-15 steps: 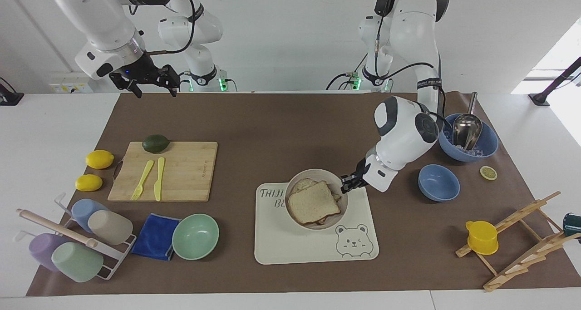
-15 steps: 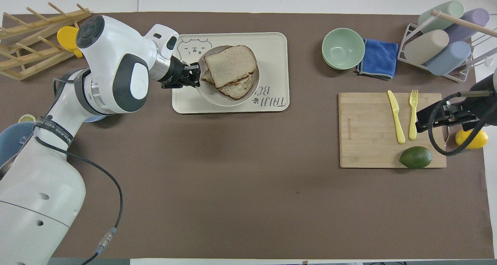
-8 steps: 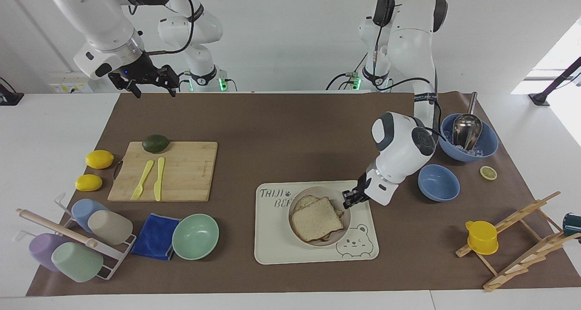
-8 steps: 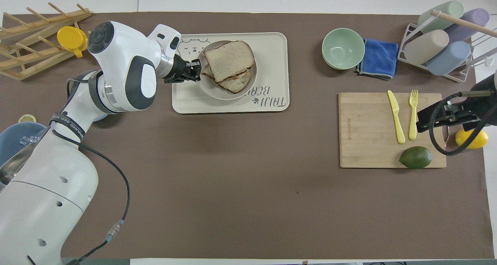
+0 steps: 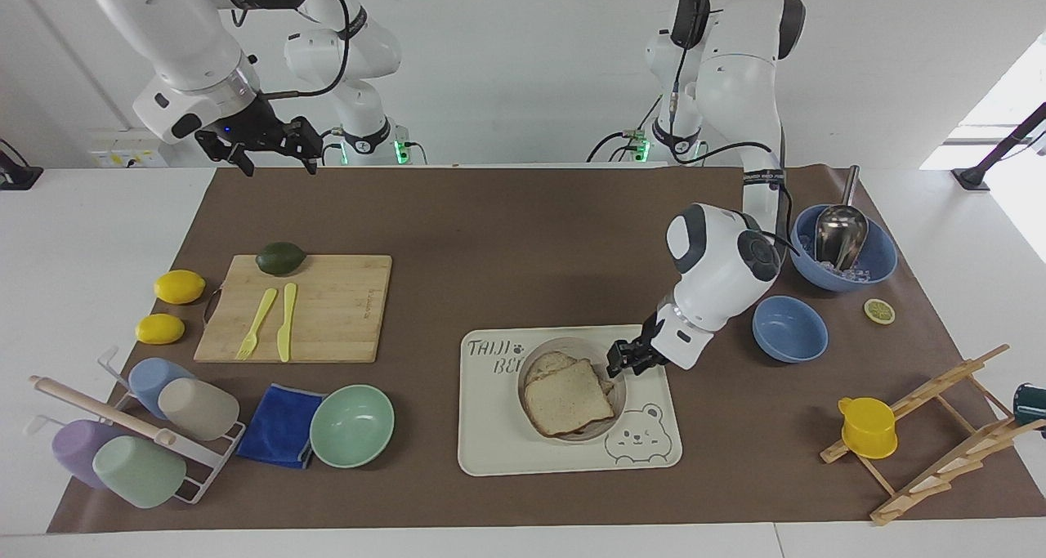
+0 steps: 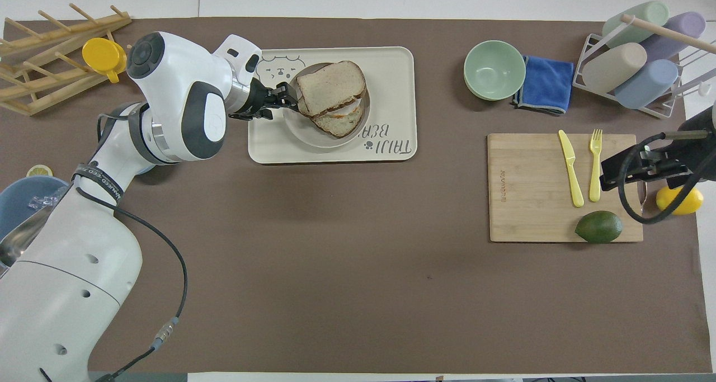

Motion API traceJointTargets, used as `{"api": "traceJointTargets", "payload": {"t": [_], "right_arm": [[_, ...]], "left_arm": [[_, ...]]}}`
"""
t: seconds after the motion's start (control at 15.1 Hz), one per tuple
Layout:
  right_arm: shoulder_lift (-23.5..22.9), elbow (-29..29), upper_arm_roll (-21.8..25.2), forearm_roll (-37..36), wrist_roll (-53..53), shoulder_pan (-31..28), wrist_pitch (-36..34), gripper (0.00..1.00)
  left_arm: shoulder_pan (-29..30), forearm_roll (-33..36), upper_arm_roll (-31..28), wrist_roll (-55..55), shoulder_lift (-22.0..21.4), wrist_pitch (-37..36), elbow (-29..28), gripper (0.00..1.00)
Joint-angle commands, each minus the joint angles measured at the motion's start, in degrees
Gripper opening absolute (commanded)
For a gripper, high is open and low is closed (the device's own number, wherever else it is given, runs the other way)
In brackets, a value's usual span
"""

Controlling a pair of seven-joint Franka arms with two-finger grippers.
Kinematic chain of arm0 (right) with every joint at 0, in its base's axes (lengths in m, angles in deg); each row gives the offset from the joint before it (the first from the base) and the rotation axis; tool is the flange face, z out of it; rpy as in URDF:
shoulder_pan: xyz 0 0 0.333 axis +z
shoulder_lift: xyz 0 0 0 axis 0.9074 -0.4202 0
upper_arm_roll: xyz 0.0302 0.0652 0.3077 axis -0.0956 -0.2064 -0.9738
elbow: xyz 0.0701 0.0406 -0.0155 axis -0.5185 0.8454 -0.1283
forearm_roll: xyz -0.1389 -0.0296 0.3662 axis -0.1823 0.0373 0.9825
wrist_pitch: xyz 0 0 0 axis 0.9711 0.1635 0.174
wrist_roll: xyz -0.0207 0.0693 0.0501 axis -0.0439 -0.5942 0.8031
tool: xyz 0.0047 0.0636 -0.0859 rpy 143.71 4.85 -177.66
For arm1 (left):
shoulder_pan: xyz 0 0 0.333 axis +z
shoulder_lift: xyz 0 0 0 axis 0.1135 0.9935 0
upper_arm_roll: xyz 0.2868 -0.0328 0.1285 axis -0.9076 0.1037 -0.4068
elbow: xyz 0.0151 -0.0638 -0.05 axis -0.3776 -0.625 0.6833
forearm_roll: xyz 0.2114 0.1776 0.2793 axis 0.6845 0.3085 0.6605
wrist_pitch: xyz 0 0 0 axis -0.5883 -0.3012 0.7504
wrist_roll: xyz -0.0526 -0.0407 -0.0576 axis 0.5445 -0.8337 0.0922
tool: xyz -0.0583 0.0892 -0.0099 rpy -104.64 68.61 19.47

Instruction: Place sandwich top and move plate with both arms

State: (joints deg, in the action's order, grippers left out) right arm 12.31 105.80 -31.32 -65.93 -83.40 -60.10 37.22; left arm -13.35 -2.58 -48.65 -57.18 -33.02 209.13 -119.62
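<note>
The plate [image 5: 565,345] sits on the cream tray [image 5: 490,439] by the bear drawing, also in the overhead view [image 6: 299,133]. The sandwich top [image 5: 568,396] lies on the stacked slices on the plate, slightly askew, also in the overhead view [image 6: 331,84]. My left gripper [image 5: 617,360] is low at the plate's rim on the left arm's side and opening to let go of it, also seen from overhead [image 6: 288,95]. My right gripper [image 5: 276,156] waits open and empty, raised over the table edge near the cutting board.
A mint-green bowl [image 5: 351,425] and a blue cloth [image 5: 282,423] lie toward the right arm's end. A cutting board [image 5: 335,313] holds an avocado, fork and knife. Two blue bowls [image 5: 788,328] and a wooden rack with a yellow cup [image 5: 868,427] stand at the left arm's end.
My left gripper carried the plate with the sandwich farther from the robots along the tray and lowered it beside the bear drawing. The right arm barely moved.
</note>
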Motion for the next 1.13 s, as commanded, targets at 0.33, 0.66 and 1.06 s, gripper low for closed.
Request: {"api": "traceJointTargets", "payload": {"t": [0.33,0.66,1.06], "right_arm": [[1.28,1.52,-0.29,-0.30,1.18,-0.48,0.57,1.00],[1.28,1.52,-0.21,-0.30,1.18,-0.48,0.66,1.00],[1.28,1.52,-0.29,-0.30,1.18,-0.48,0.57,1.00]], "left_arm": [[1.41,10.02,-6.52,-1.06,-10.99,-9.91,-0.50,1.00],[2.02,21.41,-7.22,-1.15,-18.19,-18.27,-0.41,1.00],[4.57,22.73,-7.23,-1.86,-29.27,-34.79,-0.59,1.00]]}}
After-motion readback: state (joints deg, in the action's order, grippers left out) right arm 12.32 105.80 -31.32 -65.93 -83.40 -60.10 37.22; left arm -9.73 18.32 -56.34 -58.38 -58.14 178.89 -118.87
